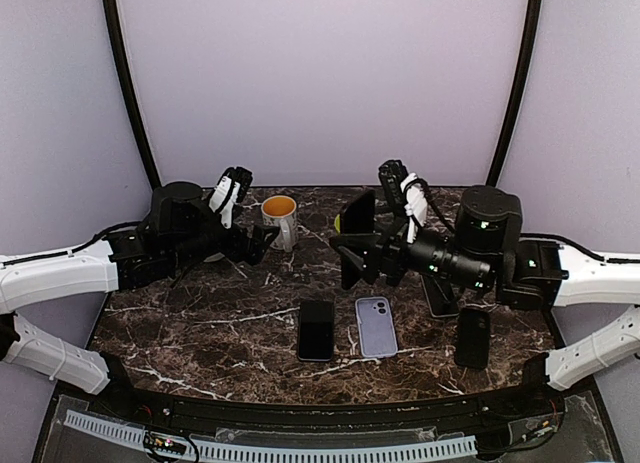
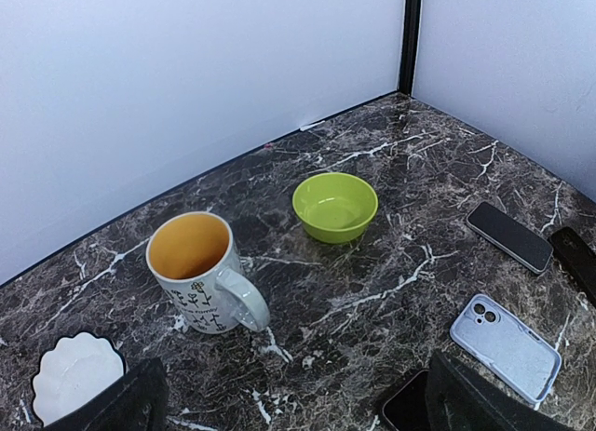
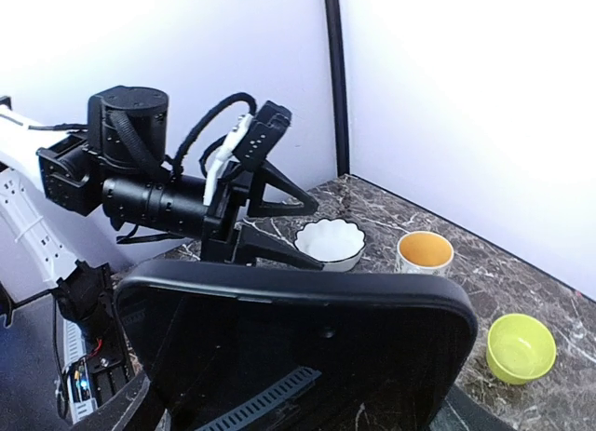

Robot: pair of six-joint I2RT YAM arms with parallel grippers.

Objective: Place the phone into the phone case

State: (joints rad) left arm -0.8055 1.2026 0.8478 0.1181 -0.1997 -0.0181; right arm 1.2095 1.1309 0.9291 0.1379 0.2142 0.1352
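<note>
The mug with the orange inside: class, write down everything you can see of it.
The mug looks like glazed ceramic: pale grey-white outside with black characters printed on it, orange inside, and it appears empty. It stands upright on the dark marbled table, with its loop handle turned to the lower right in the left wrist view. It sits between a white scalloped dish and a green bowl, apart from both. Only the table touches it.
</note>
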